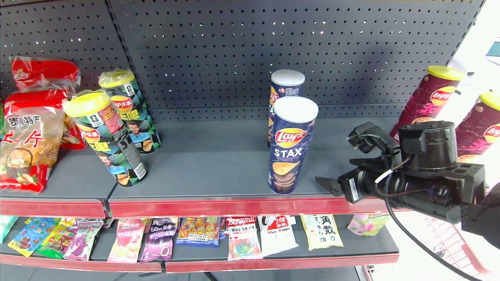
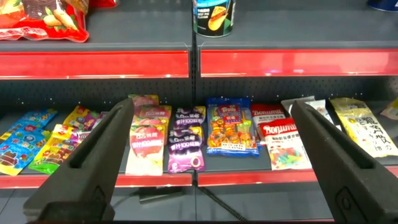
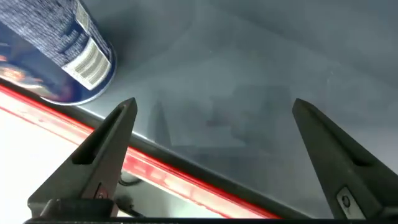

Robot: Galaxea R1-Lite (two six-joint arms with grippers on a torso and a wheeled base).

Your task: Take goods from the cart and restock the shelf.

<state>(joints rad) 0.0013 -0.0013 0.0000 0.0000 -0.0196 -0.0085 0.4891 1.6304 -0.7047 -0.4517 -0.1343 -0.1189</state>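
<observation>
Presently my right claw, released, hangs seemingly just clear of the blue can; any sideways swing could topple it.

Rear blue can half hidden.

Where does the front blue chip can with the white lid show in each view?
Head view: the front dark blue chip can with white lid stands mid-shelf, by the front edge.
Left wrist view: a blue sliver above the shelf's red front strip, likely the can's base.
Right wrist view: its lower end, behind that strip.
Shared landmark: the red front strip.
</observation>
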